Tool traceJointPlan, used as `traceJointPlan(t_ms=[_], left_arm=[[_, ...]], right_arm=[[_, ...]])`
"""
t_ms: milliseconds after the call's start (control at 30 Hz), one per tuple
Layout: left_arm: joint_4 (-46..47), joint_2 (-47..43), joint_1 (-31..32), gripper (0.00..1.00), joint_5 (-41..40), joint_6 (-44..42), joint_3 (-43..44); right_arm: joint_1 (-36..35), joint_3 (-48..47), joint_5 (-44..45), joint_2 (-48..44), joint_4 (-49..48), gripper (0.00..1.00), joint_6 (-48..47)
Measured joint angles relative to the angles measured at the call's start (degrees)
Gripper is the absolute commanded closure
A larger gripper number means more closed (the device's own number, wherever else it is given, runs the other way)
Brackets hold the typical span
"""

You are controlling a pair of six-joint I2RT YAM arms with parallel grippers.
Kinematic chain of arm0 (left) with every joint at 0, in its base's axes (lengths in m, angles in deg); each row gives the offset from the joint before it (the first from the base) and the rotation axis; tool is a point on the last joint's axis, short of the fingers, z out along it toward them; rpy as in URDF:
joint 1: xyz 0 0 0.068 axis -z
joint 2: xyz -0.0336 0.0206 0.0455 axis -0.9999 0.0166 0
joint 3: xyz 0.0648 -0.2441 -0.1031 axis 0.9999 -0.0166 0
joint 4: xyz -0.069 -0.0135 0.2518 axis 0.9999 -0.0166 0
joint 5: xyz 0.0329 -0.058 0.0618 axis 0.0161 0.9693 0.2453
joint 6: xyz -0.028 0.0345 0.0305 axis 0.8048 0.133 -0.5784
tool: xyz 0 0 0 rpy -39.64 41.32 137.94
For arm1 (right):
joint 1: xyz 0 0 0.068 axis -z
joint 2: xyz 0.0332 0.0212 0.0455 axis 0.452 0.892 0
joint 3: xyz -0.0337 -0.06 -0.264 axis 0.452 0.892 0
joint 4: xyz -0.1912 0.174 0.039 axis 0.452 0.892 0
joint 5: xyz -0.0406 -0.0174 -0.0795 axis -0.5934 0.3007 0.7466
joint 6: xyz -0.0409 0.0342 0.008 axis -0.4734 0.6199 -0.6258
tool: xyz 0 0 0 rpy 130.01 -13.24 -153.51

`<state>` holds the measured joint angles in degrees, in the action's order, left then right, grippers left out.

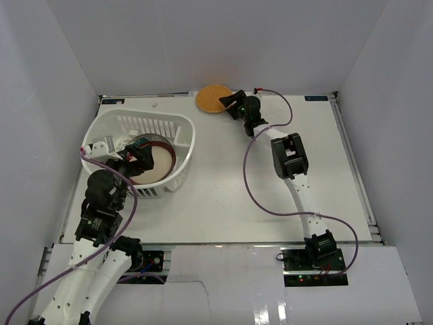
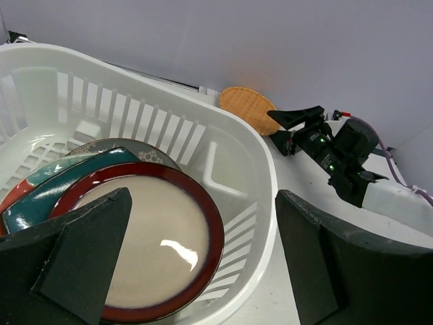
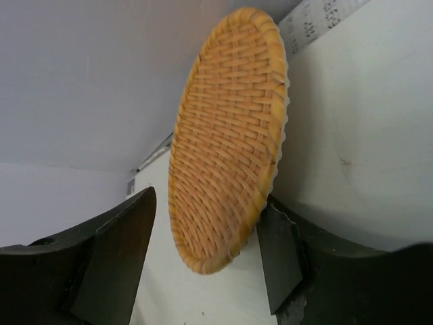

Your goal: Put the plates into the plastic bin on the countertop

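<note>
The white plastic bin (image 1: 183, 122) stands at the left of the countertop (image 1: 223, 196). In it, stacked plates: the maroon-rimmed cream plate (image 2: 149, 244) on top, a dark teal one (image 2: 40, 193), a red-rimmed one (image 2: 8, 202) and a grey one (image 2: 139, 146) beneath. Other plates are hidden. My left gripper (image 2: 203, 227) is open and empty above the bin's near rim (image 2: 267, 176). The orange woven plate (image 3: 226, 135) lies at the far table edge (image 1: 211, 99). My right gripper (image 3: 206, 227) is open, its jaws on either side of the plate's near edge, one finger touching its rim.
White walls close in the table on three sides, the back wall just behind the orange plate. Metal rails (image 1: 352, 162) run along the table edges. The right arm's purple cable (image 1: 254, 189) loops over the table's middle.
</note>
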<state>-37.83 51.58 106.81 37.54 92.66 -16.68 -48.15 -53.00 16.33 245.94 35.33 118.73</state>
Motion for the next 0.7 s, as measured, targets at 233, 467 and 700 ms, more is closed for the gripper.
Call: traceJointPlan(t_ms=[233,467,700], left_arm=[[0.1,0.6,-1.6,0.02,0.4,-0.2,0.0],[1.0,1.1,-3.4,0.02,2.4,-0.2,0.0],[1.7,-0.7,-4.2,0.02,8.5,-1.2,-0.1]], right_arm=[[-1.0,-6.5,3.6,5.5,0.5,0.92,6.0],[0.1,22.4,3.3,-9.9,-10.1,0.92,5.0],[2.9,51.8,-1.3,-37.5,-17.7,0.92,-3.4]])
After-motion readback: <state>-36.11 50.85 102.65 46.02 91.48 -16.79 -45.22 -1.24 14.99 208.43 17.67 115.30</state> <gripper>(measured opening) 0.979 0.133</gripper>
